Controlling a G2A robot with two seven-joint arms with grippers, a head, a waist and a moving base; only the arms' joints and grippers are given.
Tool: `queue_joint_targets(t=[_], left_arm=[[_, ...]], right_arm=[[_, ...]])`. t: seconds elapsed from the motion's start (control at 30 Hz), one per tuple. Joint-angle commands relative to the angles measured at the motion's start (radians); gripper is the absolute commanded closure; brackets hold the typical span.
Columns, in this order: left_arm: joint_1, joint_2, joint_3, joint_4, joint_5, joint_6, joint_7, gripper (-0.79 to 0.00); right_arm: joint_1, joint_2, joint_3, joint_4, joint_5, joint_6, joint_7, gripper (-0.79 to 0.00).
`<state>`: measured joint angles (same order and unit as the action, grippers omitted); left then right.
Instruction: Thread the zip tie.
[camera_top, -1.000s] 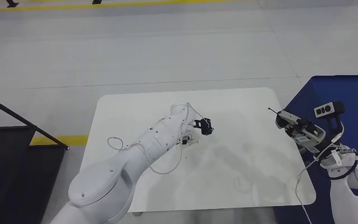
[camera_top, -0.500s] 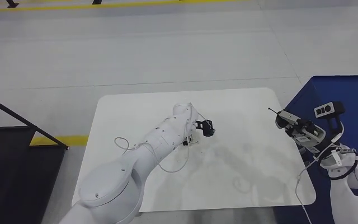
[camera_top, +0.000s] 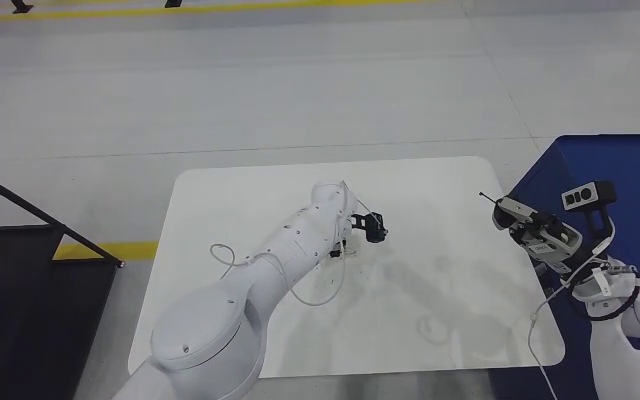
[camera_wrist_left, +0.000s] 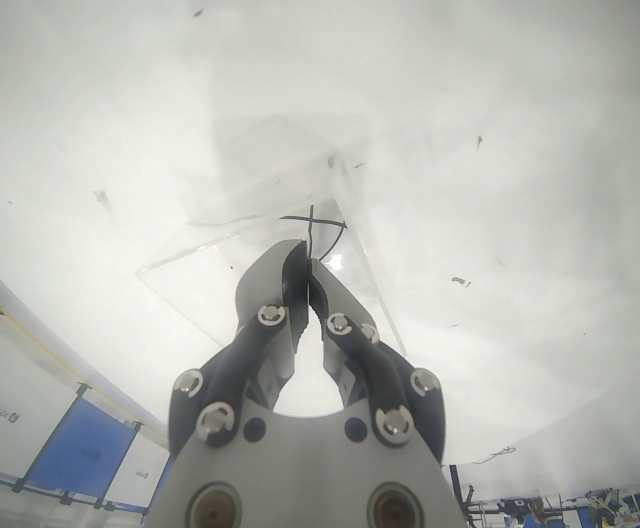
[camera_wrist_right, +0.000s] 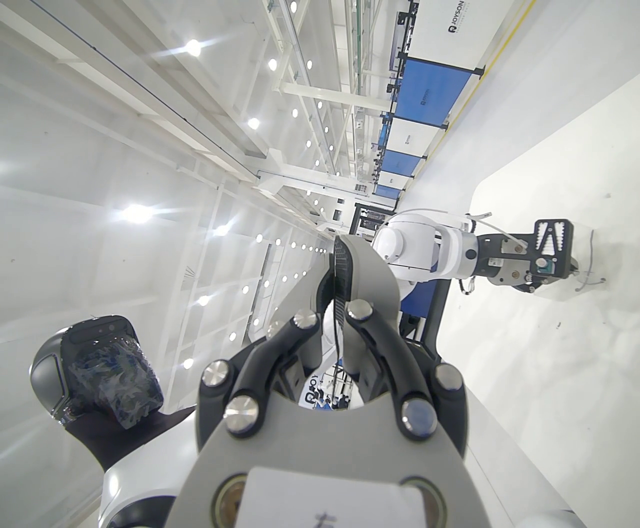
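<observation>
Zip tie (camera_wrist_left: 320, 223): thin black strand. Your left gripper (camera_wrist_left: 307, 260) is clamped on it right at the fingertips. A short length sticks out past the tips, and beyond them two bits of strand cross each other. A further piece curves back down toward the right-hand finger. I can't tell from the left wrist view whether the tail is through the head.

The tie hangs over a clear box-like piece that stands on the white table (camera_top: 450, 320). I can't tell if the strand touches the piece.

In the top view the left gripper (camera_top: 377, 230) sits near the middle of the table, with the arm stretched across from the near left corner.

Your right gripper (camera_top: 500, 210) is well apart from the left, parked up at the table's right edge. In the right wrist view its fingers (camera_wrist_right: 345, 270) are pressed together. In the top view a thin dark sliver (camera_top: 486, 198) pokes out past its tip, pointing back over the table. I can't tell what it is, or whether it's pinched between the fingers.
</observation>
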<state>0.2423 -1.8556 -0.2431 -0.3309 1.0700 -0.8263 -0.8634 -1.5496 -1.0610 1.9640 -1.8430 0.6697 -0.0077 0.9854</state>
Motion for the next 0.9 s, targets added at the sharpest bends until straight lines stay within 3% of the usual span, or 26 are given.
queue_joint_targets(t=[0.0, 0.2, 0.33, 0.87], left_arm=[[-0.005, -0.004, -0.002, 0.003, 0.002, -0.003, 0.005, 0.0], [-0.022, -0.009, -0.011, 0.023, 0.008, 0.007, 0.018, 0.0], [-0.019, -0.013, -0.013, 0.037, 0.012, -0.001, 0.02, -0.058], [-0.008, -0.033, -0.015, 0.083, 0.04, -0.018, 0.054, -0.068]], right_arm=[[0.0, 0.0, 0.0, 0.0, 0.0, 0.0, 0.0, 0.0], [0.0, 0.0, 0.0, 0.0, 0.0, 0.0, 0.0, 0.0], [0.0, 0.0, 0.0, 0.0, 0.0, 0.0, 0.0, 0.0], [0.0, 0.0, 0.0, 0.0, 0.0, 0.0, 0.0, 0.0]])
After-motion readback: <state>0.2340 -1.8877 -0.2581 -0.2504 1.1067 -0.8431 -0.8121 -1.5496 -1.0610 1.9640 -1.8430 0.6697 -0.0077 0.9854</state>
